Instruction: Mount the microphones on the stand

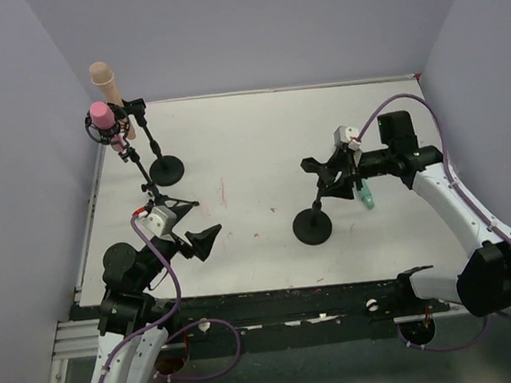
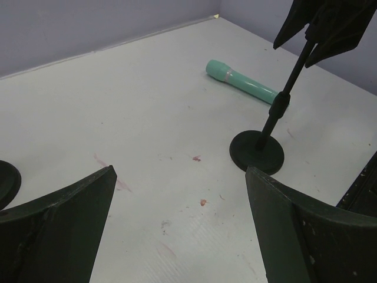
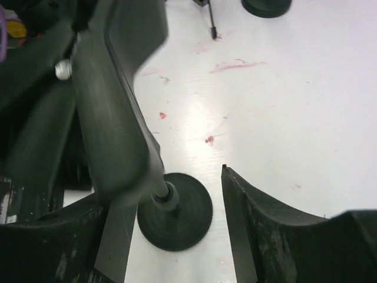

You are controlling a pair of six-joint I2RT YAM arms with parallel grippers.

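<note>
The teal microphone [image 1: 367, 199] [image 2: 241, 81] lies flat on the table, just right of a black stand [image 1: 314, 226] [image 2: 257, 152] [image 3: 175, 211] with a round base. My right gripper [image 1: 338, 175] [image 3: 165, 188] hovers at the top of that stand, open; the stand's clip [image 3: 112, 100] shows blurred against its left finger. The peach microphone [image 1: 102, 79] and the pink microphone [image 1: 101, 114] sit in clips at the back left. My left gripper [image 1: 204, 240] [image 2: 179, 171] is wide open over bare table, holding nothing.
A black stand with a round base [image 1: 166, 171] and a small tripod stand [image 1: 161, 202] stand at the left, under the two mounted microphones. Purple walls close the table at the back and sides. Faint red marks [image 1: 222, 192] stain the white top.
</note>
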